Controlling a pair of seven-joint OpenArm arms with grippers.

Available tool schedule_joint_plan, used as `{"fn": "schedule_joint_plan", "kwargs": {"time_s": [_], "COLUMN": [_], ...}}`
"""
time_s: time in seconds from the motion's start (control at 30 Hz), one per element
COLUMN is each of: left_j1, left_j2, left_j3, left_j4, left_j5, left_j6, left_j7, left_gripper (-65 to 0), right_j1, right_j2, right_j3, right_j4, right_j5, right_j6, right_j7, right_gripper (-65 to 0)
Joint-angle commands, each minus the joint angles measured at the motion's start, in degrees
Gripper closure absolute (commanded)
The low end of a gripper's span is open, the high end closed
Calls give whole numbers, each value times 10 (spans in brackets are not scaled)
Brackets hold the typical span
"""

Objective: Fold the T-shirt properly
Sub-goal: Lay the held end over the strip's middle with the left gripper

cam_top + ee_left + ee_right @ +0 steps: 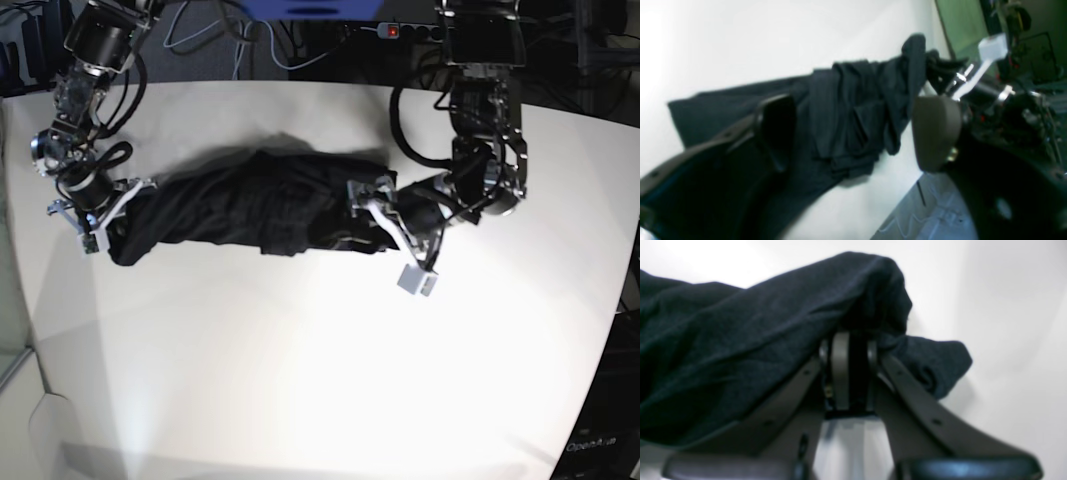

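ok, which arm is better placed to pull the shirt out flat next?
Right. The right gripper is already shut on the T-shirt at its end. The left gripper stands open at the other end, holding nothing, so it likely must regrasp first.

A broad white surface with a rounded outline fills most of the base view. Strong light falls on it, brightest toward its middle and near edge, dimmer at its left side. Beyond the far edge of the surface the room is dark and crowded: a power strip with a small red light lies just behind that edge, and loose cables trail beside it. A blue object shows at the top, behind the surface. Off the right edge of the surface stands dark equipment bearing pale lettering. In the left wrist view a green panel stands past the surface's end.
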Motion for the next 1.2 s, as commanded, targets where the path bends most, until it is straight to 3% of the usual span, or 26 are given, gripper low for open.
{"fn": "schedule_joint_plan", "kwargs": {"time_s": [0.0,0.13,0.27,0.4,0.6,0.77,0.87,1.0,1.17], "left_j1": [-12,-14,-12,-12,-15,-26,-32,-35,-47], "left_j2": [2,5,5,5,3,2,0,-17,-56], "left_j3": [0,0,0,21,93,144,162,165,164], "left_j4": [13,12,17,18,50,93,110,117,110], "left_j5": [-16,-16,-15,-16,-16,-16,-16,-16,-16], "left_j6": [-4,-3,11,140,258,395,458,503,516], "left_j7": [-12,-12,-12,-12,-17,-17,-12,-11,19], "left_gripper": [-386,0,-22,-11,-11,-11,-10,-10,-10], "right_j1": [3,4,5,5,6,7,7,7,7], "right_j2": [4,4,4,4,4,4,4,5,10], "right_j3": [0,0,0,0,0,0,0,0,0], "right_j4": [4,4,4,4,4,4,4,4,4], "right_j5": [-9,-9,-9,-9,-9,-9,-9,-9,-9], "right_j6": [1,1,1,1,1,1,1,1,1], "right_j7": [-14,-14,-14,-14,-14,-14,-14,-14,-14], "right_gripper": [-54,-54,-54,-54,-54,-54,-54,-54,-54]}}
